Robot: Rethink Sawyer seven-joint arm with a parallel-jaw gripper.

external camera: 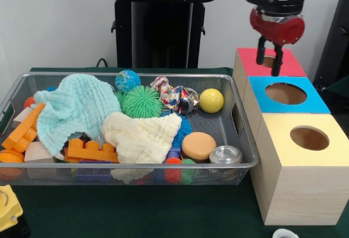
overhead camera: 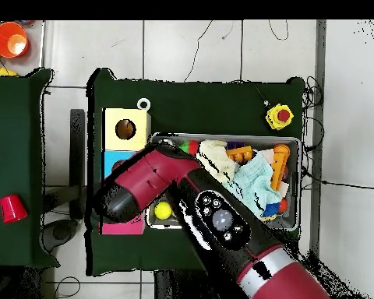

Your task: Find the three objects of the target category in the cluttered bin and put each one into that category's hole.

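The jaws (external camera: 270, 58) hang over the red box (external camera: 248, 59), right above its round hole. They are open a little and hold nothing.

Just in front of the jaws sits the blue box with its hole (external camera: 286, 93). In front of that is the yellow box (external camera: 283, 126). From above, the big red arm (overhead camera: 151, 175) covers most of the red and blue boxes.

Off to one side of the jaws, and lower, the wire bin (external camera: 136, 165) rests on the green surface (external camera: 136, 210). It is full of toys. A mint cloth (external camera: 73, 109) and a cream cloth (external camera: 142, 134) lie on top of the pile. Near them are a green spiky ball (external camera: 140, 101), a yellow ball (external camera: 211, 100), orange blocks (external camera: 90, 150) and a shiny metal can (external camera: 225, 154). I cannot see any plastic bottles in the bin; they may be hidden under the cloths.
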